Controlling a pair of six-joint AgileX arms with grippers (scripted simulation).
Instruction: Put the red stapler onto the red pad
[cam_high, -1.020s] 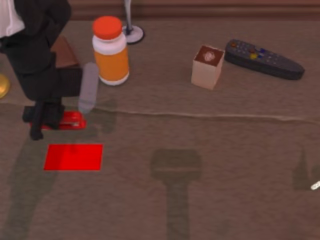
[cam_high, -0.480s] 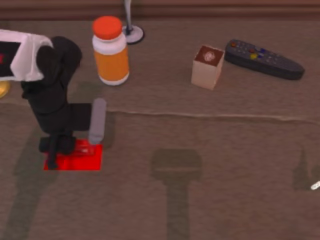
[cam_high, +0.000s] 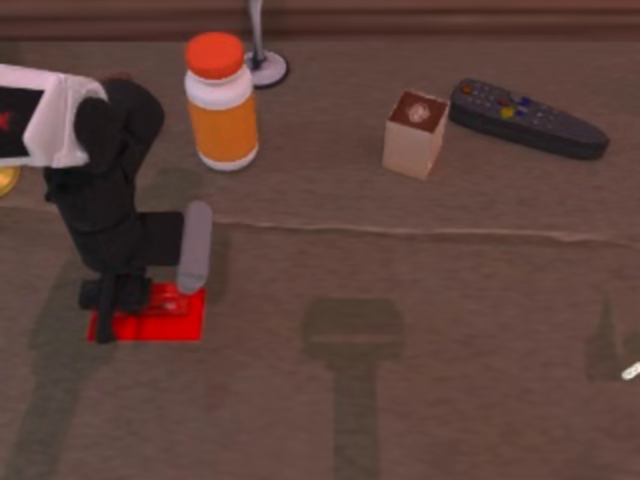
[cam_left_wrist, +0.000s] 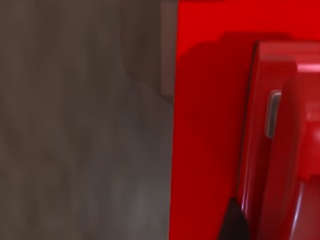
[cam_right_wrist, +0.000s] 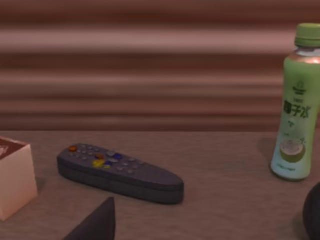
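The red pad (cam_high: 150, 329) lies flat near the front left of the table. The red stapler (cam_high: 168, 300) rests on it, its long side along the pad, half hidden under my left gripper (cam_high: 112, 304). That gripper hangs low over the pad's left part and is shut on the stapler. In the left wrist view the glossy stapler (cam_left_wrist: 285, 150) sits on the pad (cam_left_wrist: 205, 125) with one dark fingertip (cam_left_wrist: 232, 222) against its side. My right gripper (cam_right_wrist: 207, 222) is parked off the right side, open, holding nothing.
An orange bottle (cam_high: 222, 100) stands just behind the left arm, a round stand base (cam_high: 264, 66) behind that. A small box (cam_high: 414, 133) and a dark remote (cam_high: 528, 118) lie at the back right. A green drink bottle (cam_right_wrist: 296, 105) shows in the right wrist view.
My left gripper carried the stapler forward from behind the pad down onto it. Over the last half second it has barely shifted.
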